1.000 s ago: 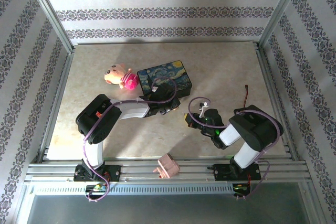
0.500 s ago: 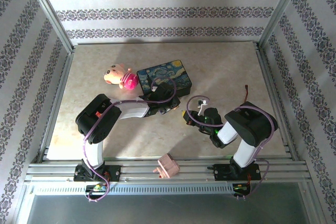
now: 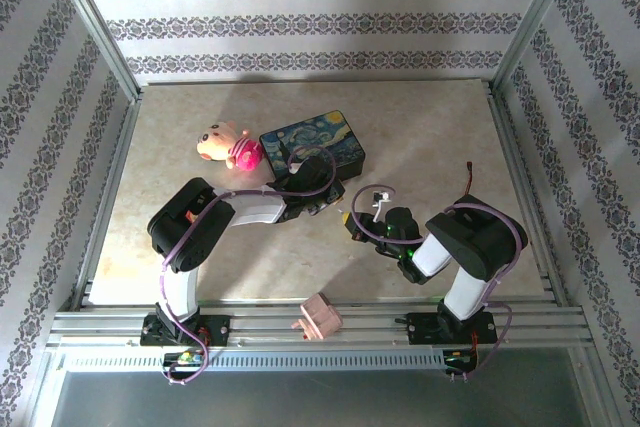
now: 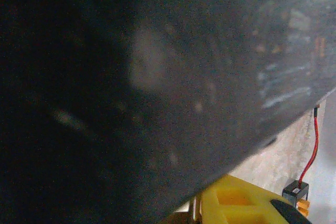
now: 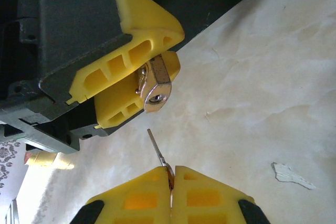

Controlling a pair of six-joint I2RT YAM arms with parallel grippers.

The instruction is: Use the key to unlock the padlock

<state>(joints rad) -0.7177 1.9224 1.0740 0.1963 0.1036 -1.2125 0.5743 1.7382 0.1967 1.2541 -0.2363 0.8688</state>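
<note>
In the right wrist view the small brass padlock [image 5: 155, 84] is pinched between the yellow fingers of my left gripper [image 5: 167, 51], its keyhole end facing down. My right gripper [image 5: 171, 170] is shut on the key [image 5: 157, 148]. The thin key blade points up and left, and its tip stops a short gap below the padlock without touching it. From above, the left gripper [image 3: 326, 208] and right gripper [image 3: 352, 226] nearly meet just in front of the painted box [image 3: 312, 143]. The left wrist view is blurred, with the dark box [image 4: 157, 77] close up and a yellow finger [image 4: 236, 203] at the bottom.
A pink plush toy [image 3: 228, 144] lies left of the box. A small pink block [image 3: 320, 317] sits on the front rail. A white scrap [image 5: 291, 176] lies on the tabletop right of the grippers. A red cable [image 3: 470, 182] runs near the right arm.
My right arm has swung left, bringing the key closer to the padlock in the left gripper. The left arm has barely shifted.
</note>
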